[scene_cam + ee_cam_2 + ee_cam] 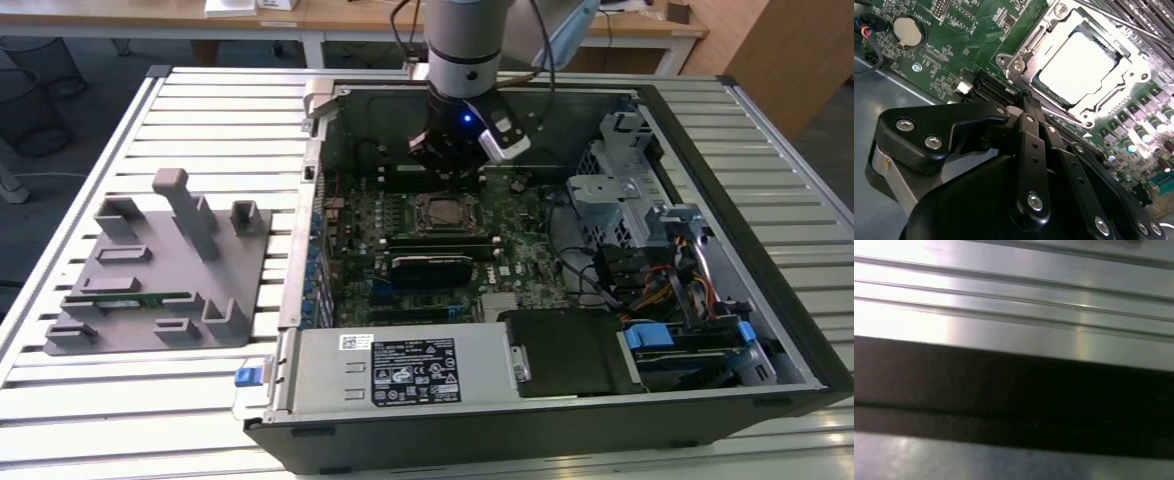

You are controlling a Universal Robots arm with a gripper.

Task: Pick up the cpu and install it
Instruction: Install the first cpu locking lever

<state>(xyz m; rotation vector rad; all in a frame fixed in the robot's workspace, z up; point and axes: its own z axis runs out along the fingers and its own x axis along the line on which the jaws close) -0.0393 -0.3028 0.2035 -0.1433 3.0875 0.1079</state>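
The cpu [1079, 62] is found seated flat in the socket [1093, 111] on the motherboard [969, 50]. Its bright top is exposed and the socket's metal frame is laid around its edges. In the exterior view the socket [445, 212] is located near the middle of the motherboard [400, 235], inside the open case [534, 425]. The case is laid on its side on the slatted table [200, 110]. The gripper [451, 170], carried by 1 arm [461, 40], is held low over the board, just beyond the socket on the side away from the camera. In the second wrist view the gripper [1025, 100] is seen with its tip close beside 1 corner of the socket frame; contact cannot be confirmed. The claw is closed. 1 coin cell [906, 31] is noted on the board, well apart from the socket. 1 grey fixture [160, 270] is set on the table at the exterior view's left of the case, with 1 green memory stick [130, 297] lying in it. In the first wrist view the table [1014, 315] slats are crossed by 1 dark band [1014, 395], which cannot be identified.
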